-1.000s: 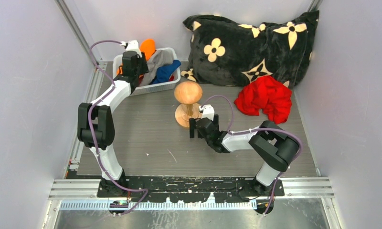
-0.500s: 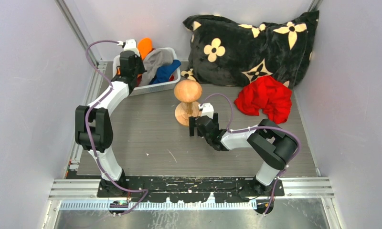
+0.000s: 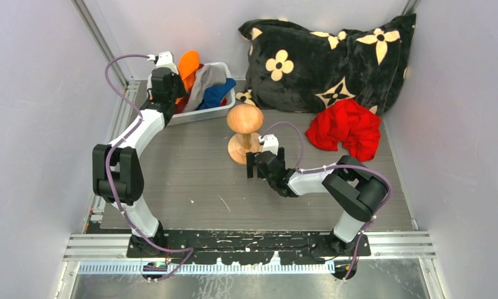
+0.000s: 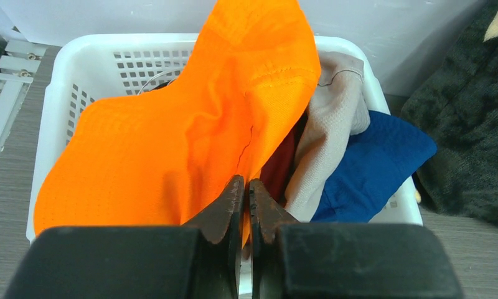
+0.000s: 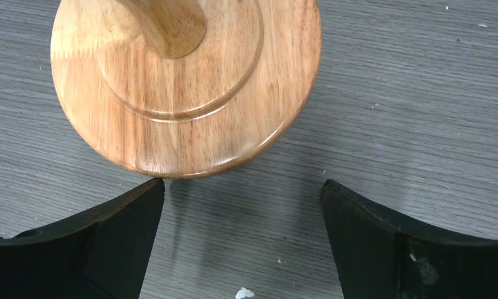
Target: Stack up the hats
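Note:
My left gripper is shut on a fold of the orange hat, which still lies in the white basket. Beside it in the basket lie a grey hat, a blue hat and a strip of dark red hat. From above, the left gripper is at the basket's left end with the orange hat rising beside it. A bright red hat lies crumpled at the right. My right gripper is open and empty on the table, just in front of the stand's base.
The round-headed wooden stand is mid-table; its base almost touches my right gripper's left finger. A black cushion with cream flowers leans in the back right corner. Walls close in on both sides.
The left gripper has closed on the orange hat and risen a little, with the hat still in the basket. The right arm has not moved.

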Robot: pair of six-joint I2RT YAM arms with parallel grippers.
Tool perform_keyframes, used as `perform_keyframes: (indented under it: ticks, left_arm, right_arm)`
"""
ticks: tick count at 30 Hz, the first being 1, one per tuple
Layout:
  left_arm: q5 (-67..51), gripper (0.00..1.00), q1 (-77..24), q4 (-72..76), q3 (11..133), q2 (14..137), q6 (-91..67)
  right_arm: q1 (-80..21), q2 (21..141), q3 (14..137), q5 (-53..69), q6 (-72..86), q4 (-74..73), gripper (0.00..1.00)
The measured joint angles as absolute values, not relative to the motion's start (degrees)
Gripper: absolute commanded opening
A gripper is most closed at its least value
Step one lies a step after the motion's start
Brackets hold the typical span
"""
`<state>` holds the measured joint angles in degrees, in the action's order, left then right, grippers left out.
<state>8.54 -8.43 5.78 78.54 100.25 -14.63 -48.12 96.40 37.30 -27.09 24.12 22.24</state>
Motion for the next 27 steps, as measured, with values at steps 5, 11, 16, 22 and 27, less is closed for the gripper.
perform_keyframes:
  ticks: [5, 11, 16, 22, 27]
  left_arm:
    - [8.6, 0.0, -8.3, 6.0, 78.2, 99.9, -14.8]
    - [8.2, 0.0, -8.1, 5.2, 78.3, 99.3, -16.0]
    - [5.1, 0.0, -8.1, -0.3, 83.7, 96.8, -18.1]
    - [-1.0, 0.0, -8.1, -5.5, 94.7, 91.9, -21.6]
    - [-7.7, 0.0, -8.1, -8.9, 104.0, 89.8, -25.5]
  right_arm:
    - [-48.1, 96.4, 37.3, -27.1, 24.1, 22.2, 1.0]
    - [-47.9, 94.9, 37.1, -26.6, 24.4, 19.9, 1.0]
    - [-47.7, 85.3, 33.7, -25.6, 26.1, 8.8, 1.0]
    - [-47.7, 69.3, 36.1, -27.4, 25.6, -4.3, 1.0]
    - [-47.5, 64.8, 42.2, -30.3, 23.6, -9.5, 1.0]
